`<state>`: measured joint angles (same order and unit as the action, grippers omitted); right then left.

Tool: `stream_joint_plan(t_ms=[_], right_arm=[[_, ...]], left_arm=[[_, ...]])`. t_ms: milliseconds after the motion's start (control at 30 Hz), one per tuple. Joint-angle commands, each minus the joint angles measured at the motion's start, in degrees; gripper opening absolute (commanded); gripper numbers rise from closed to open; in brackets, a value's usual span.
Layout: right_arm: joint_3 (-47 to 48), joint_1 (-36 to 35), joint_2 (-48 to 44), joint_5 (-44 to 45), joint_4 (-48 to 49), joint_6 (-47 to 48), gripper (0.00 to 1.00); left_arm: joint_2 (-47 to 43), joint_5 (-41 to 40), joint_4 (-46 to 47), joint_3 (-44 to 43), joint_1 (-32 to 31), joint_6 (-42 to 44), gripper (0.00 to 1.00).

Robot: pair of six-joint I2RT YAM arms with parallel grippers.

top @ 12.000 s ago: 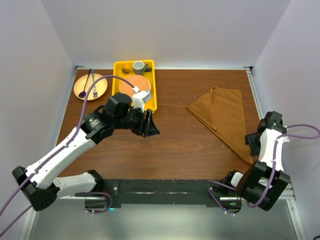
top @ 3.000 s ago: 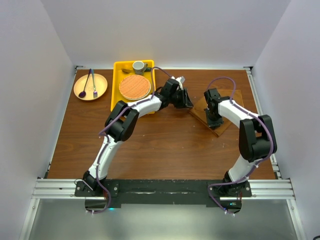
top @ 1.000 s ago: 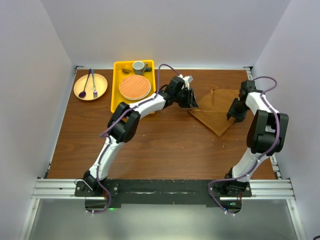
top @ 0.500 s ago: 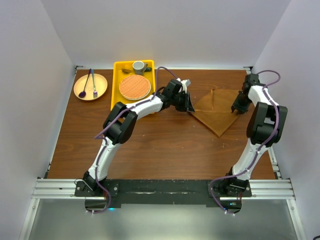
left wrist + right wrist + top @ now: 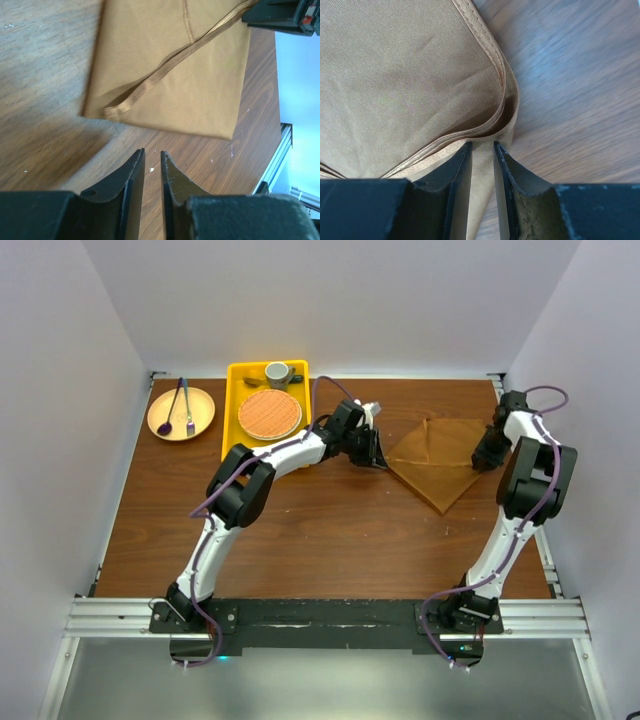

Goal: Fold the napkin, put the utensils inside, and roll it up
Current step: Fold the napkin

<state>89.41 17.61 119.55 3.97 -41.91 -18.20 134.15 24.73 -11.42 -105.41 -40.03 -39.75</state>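
Napkin (image 5: pixel 440 462) folded on the far right of the table (image 5: pixel 300 530), an arm at each of its side corners.

We see its rust-brown layers lying flat on the wood, with the right corner loose under the right gripper (image 5: pixel 482 146), whose fingers are slightly apart over the cloth. We find the left gripper (image 5: pixel 150 151) just beside the left corner, over bare wood, its fingers nearly together with nothing between them. Well to the left sits the yellow tray (image 5: pixel 229 440), holding a round orange mat (image 5: pixel 269 413) and a cup (image 5: pixel 277 372).
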Motion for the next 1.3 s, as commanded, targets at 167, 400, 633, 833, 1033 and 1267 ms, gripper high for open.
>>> stream_joint_plan(t_ms=[167, 400, 633, 833, 1033, 1267], right_arm=[[1.65, 0.41, -2.46, 0.43, 0.95, 2.82, 0.31], [-3.43, -0.55, -11.94, -2.20, -1.68, 1.85, 0.46], [-7.40, -11.69, -14.70, -2.75, 0.07, 5.19, 0.53], [-8.72, -16.36, -11.97, -5.81, 3.41, 0.89, 0.32], [-10.30, -19.62, -9.51, -6.16, 5.26, -0.08, 0.17], [-14.25, -20.50, -8.37, -7.04, 8.24, -1.75, 0.15]], left_arm=[[-4.42, 0.40, 0.43, 1.95, 0.13, 1.34, 0.28], [-4.59, 1.64, 0.00, 2.48, 0.22, 1.34, 0.28], [-11.18, 2.25, -0.10, 7.83, 1.53, 2.66, 0.32], [-17.51, 2.16, -1.23, 12.23, 1.80, 3.88, 0.32], [-22.34, 1.46, -2.11, 16.71, 1.97, 4.59, 0.32], [-24.46, 1.64, -1.59, 19.80, 2.15, 4.24, 0.32]])
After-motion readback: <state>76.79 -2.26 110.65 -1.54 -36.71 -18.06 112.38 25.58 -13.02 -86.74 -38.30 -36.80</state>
